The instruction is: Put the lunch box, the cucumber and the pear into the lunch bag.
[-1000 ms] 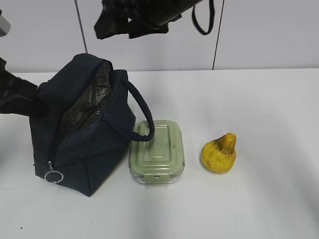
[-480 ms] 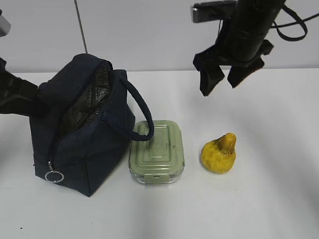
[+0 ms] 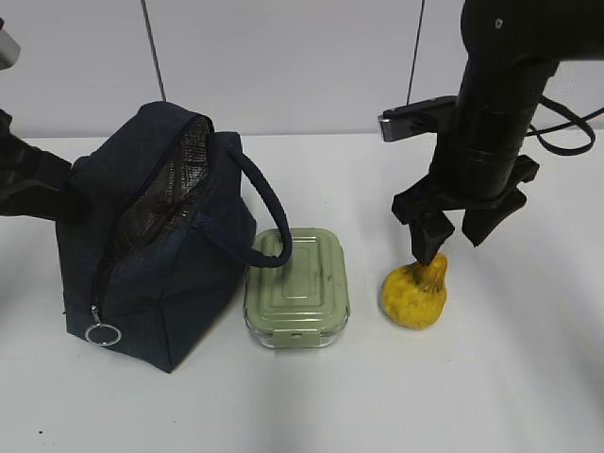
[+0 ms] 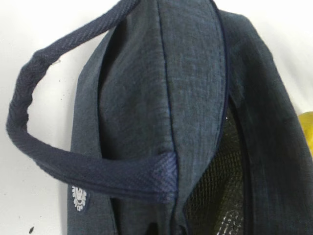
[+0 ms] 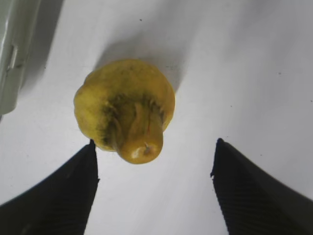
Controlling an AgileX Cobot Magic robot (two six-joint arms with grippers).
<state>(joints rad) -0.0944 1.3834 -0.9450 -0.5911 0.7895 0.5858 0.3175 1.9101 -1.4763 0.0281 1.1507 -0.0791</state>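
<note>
The navy lunch bag [image 3: 160,274] stands at the left with its top open, showing silvery lining. It fills the left wrist view [image 4: 195,98]. The green-lidded lunch box [image 3: 297,288] lies right beside it, under the bag's handle [image 3: 269,212]. The yellow pear [image 3: 415,294] sits to the right of the box. My right gripper [image 3: 449,243] is open just above the pear, and the pear's neck [image 5: 124,110] lies near the left finger. My left gripper [image 3: 57,193] is at the bag's back-left side, its jaws hidden. The cucumber is out of view.
The zipper's silver ring pull [image 3: 102,334] hangs at the bag's front-left corner. The lunch box edge [image 5: 10,49] shows at the left of the right wrist view. White table [image 3: 528,377] spreads around the pear; a grey wall stands behind.
My right arm has swung from above the bag across to the right and come down over the pear, jaws open. The bag, box, pear and left arm have not moved.
</note>
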